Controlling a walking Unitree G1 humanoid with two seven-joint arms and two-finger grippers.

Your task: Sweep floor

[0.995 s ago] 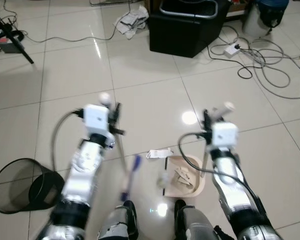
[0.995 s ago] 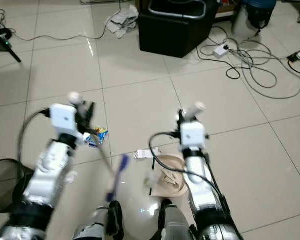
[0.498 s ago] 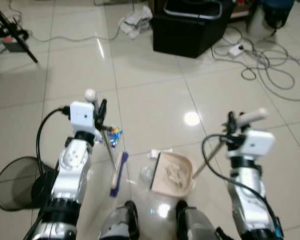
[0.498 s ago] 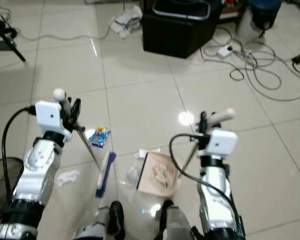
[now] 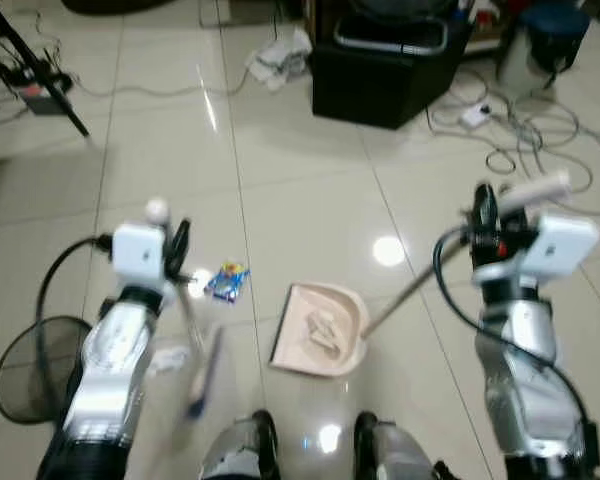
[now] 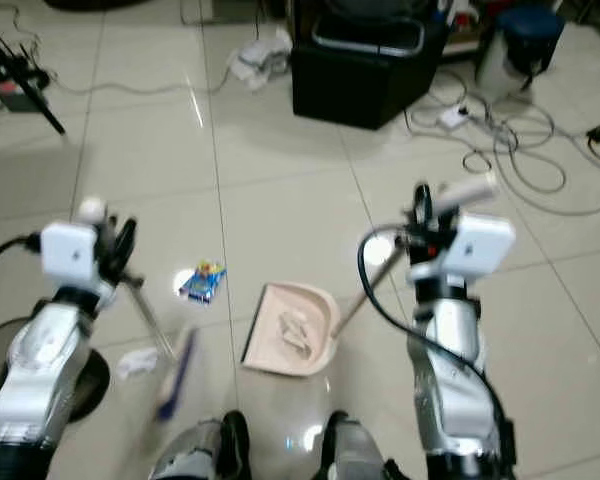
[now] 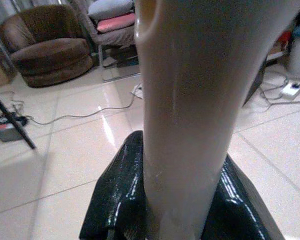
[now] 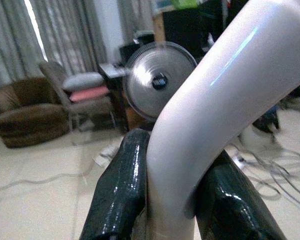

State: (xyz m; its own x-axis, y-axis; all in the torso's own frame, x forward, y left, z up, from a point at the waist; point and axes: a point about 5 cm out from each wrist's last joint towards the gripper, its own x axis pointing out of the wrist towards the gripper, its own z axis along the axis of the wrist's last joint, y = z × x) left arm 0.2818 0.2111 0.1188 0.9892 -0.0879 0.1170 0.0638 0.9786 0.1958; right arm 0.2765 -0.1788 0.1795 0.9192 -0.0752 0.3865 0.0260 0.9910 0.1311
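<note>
My left gripper (image 5: pixel 180 262) is shut on the handle of a small broom (image 5: pixel 198 372), whose blue-backed head hangs blurred by the floor at my left. That cream handle (image 7: pixel 190 100) sits clamped between black fingers (image 7: pixel 120 200) in the left wrist view. My right gripper (image 5: pixel 483 222) is shut on the long handle of a beige dustpan (image 5: pixel 318 328). The pan hangs above the tiles in front of my feet with crumpled scraps inside. The right wrist view has the pale handle (image 8: pixel 215 95) squeezed between both fingers (image 8: pixel 122 190). A blue snack wrapper (image 5: pixel 226 282) and a white scrap (image 5: pixel 166 360) lie left of the pan.
A black mesh waste bin (image 5: pixel 30 368) stands low at my left. A black box (image 5: pixel 382 68) sits ahead, crumpled paper (image 5: pixel 277 58) beside it. Cables and a white plug (image 5: pixel 520 130) sprawl at the far right. A black tripod leg (image 5: pixel 40 70) crosses the far left.
The camera has shifted. The dustpan rose off the floor and moved forward and left, its handle lifted higher by my right arm. My left arm swung the broom out to the left, away from the pan.
</note>
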